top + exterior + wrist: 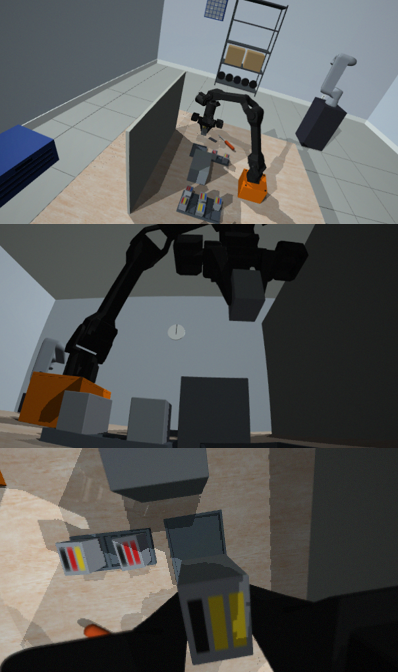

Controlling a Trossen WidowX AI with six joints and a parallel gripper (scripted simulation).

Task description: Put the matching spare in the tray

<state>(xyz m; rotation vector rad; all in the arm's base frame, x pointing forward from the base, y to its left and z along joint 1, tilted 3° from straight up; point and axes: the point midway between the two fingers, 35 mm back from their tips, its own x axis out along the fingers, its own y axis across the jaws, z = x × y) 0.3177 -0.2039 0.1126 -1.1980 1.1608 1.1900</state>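
Fingers of the gripper were clamped on the spare, a grey block whose end face carried one black and two yellow stripes. Its long axis ran down from the jaws toward the tray, striped face turned to the wrist camera. It hung in the air directly above the tray's near edge. Left of the tray, two more spares lay side by side. Beyond the tray stood the mounted unit.
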